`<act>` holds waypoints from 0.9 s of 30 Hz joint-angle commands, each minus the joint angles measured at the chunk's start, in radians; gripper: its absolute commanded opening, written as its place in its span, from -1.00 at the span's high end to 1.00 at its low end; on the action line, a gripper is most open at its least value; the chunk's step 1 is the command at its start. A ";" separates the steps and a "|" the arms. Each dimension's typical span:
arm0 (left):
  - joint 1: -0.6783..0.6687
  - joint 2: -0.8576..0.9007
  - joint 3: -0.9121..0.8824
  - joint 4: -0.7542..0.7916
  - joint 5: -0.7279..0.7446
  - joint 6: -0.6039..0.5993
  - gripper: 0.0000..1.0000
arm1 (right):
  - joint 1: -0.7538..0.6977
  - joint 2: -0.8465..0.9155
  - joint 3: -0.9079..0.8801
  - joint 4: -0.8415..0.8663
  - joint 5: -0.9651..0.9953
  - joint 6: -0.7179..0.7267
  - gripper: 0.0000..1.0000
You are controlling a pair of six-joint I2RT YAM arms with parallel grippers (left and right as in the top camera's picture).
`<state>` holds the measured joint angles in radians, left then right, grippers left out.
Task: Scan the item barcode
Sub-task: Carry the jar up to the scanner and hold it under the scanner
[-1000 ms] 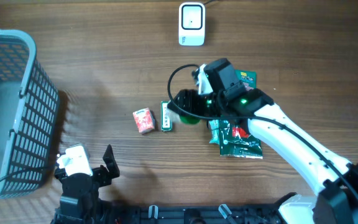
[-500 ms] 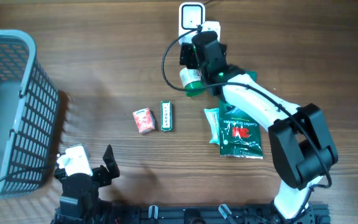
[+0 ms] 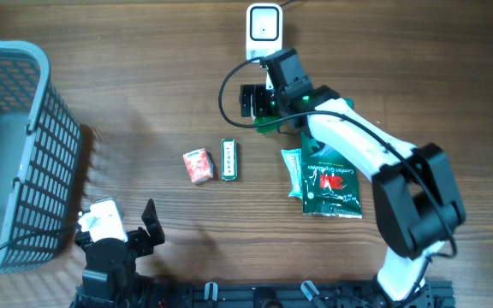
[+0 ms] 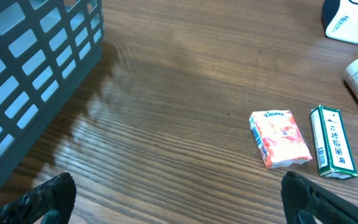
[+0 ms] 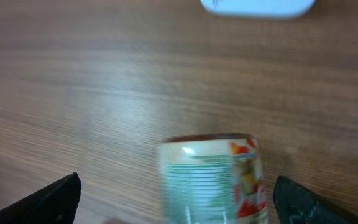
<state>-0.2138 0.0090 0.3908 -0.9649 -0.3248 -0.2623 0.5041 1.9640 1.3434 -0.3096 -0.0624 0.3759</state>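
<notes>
Overhead, the right arm stretches toward 12 o'clock on the desk (image 3: 144, 77), with the right fingers (image 3: 248, 98) hanging just at 6 o'clock of the white scanner (image 3: 264, 32). The right wrist view shows those fingers spread wide and gripping nothing, one dark tip at the lower left corner and the other at the lower right. Between them lies the container (image 5: 211, 177), a white-labelled cylinder with green stripes and a red patch. Bare wood shows on both sides of it, so neither tip touches it. The picture is blurred, but the container seems to lie on its side on the wood, its far end pointing to 12 o'clock, toward the scanner. The scanner's lower edge shows at the top of that view. From above, only a green sliver of the container peeks out at 5 o'clock of the fingers, under the wrist.

The left fingers (image 4: 45, 199) sit at the desk's 7 o'clock edge, also wide open and empty. Ahead of them at 2 o'clock lies a red-and-white packet (image 4: 279, 138). Just at 3 o'clock of it is a green box (image 4: 332, 149), with a narrow gap between the two. Green pouches (image 3: 328, 184) lie at 5 o'clock of the container, partly under the right arm. A grey basket (image 3: 7, 154) fills the 9 o'clock side.
</notes>
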 commanded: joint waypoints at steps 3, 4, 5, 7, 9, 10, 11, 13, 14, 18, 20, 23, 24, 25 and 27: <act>0.006 -0.004 -0.006 0.002 -0.006 -0.008 -1.00 | 0.002 0.123 0.010 -0.010 -0.097 -0.003 -0.86; 0.006 -0.004 -0.006 0.002 -0.006 -0.008 -1.00 | 0.002 0.125 0.010 -0.019 -0.096 0.002 -0.75; 0.006 -0.004 -0.006 0.002 -0.006 -0.008 -1.00 | 0.002 0.125 0.010 -0.021 -0.096 0.003 -0.66; 0.006 -0.004 -0.006 0.002 -0.006 -0.008 -1.00 | 0.000 0.125 0.010 -0.020 -0.095 0.016 -0.44; 0.006 -0.004 -0.006 0.002 -0.006 -0.008 -1.00 | -0.001 0.125 0.011 -0.020 -0.096 0.020 -0.28; 0.006 -0.004 -0.006 0.002 -0.006 -0.008 -1.00 | -0.002 0.125 0.013 -0.024 -0.096 0.019 -0.18; 0.006 -0.004 -0.006 0.002 -0.006 -0.008 -1.00 | -0.005 0.123 0.029 -0.046 -0.110 0.019 -0.15; 0.006 -0.004 -0.006 0.002 -0.006 -0.008 -1.00 | -0.035 0.105 0.122 -0.190 -0.255 0.019 -0.04; 0.006 -0.004 -0.006 0.002 -0.006 -0.008 -1.00 | -0.058 0.094 0.189 -0.300 -0.322 0.019 0.00; 0.006 -0.004 -0.006 0.002 -0.006 -0.008 -1.00 | -0.174 0.072 0.373 -0.713 -0.667 0.019 -0.01; 0.006 -0.004 -0.006 0.002 -0.006 -0.008 -1.00 | -0.215 0.072 0.373 -0.847 -0.791 0.013 -0.01; 0.006 -0.004 -0.006 0.002 -0.006 -0.008 -1.00 | -0.240 0.072 0.371 -1.101 -0.806 -0.092 0.00; 0.006 -0.004 -0.006 0.002 -0.006 -0.008 -1.00 | -0.240 0.072 0.371 -1.152 -0.803 -0.117 0.01; 0.006 -0.004 -0.006 0.002 -0.006 -0.008 -1.00 | -0.240 0.072 0.371 -1.199 -0.795 -0.124 0.04; 0.006 -0.004 -0.006 0.002 -0.006 -0.008 -1.00 | -0.240 0.072 0.371 -1.244 -0.788 -0.125 0.11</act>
<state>-0.2138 0.0090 0.3908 -0.9653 -0.3248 -0.2623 0.2630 2.0552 1.7023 -1.5200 -0.8082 0.2947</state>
